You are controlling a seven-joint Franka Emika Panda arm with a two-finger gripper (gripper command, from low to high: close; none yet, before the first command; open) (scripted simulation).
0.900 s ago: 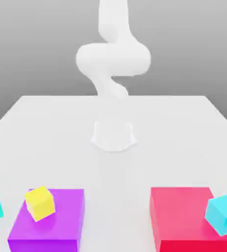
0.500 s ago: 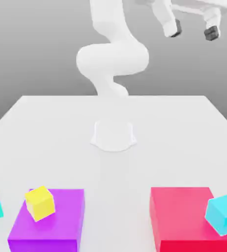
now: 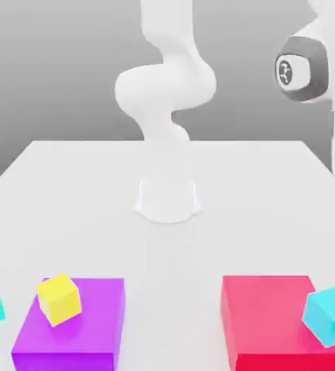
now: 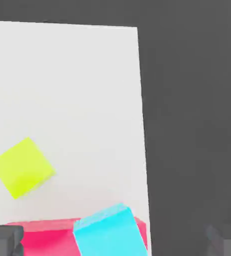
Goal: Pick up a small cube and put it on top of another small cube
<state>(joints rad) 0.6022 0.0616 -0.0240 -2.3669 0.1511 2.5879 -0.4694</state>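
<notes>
Claw (image 4: pixel 115 240) spread open, fingertips (image 4: pixel 5 239) cut off by frame edge, cyan cube (image 4: pixel 110 232) half cropped atop red block (image 4: pixel 45 235).

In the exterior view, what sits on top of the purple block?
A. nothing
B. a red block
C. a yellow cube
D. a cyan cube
C: a small yellow cube rests on the purple block, near the block's corner toward the exterior view's left.
</notes>
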